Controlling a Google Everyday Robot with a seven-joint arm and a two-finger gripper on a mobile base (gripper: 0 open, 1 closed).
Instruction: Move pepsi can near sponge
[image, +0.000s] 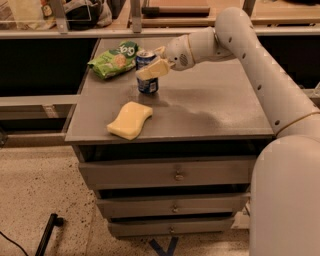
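The pepsi can (146, 82) is dark blue with a silver top and stands upright at the back left of the grey table (210, 110). My gripper (154, 62) reaches in from the right. Its yellowish fingers (152, 70) are opening around the can's upper half, one in front and one behind. The can's base is at or just above the table top. The pale yellow sponge (130, 120) lies flat near the front left edge, a short way in front of the can and slightly to its left.
A green snack bag (114, 60) lies at the back left corner, just left of the can. The table has drawers below (175, 175). My white arm (260, 65) spans the right side. A shelf rail (150, 32) runs behind the table.
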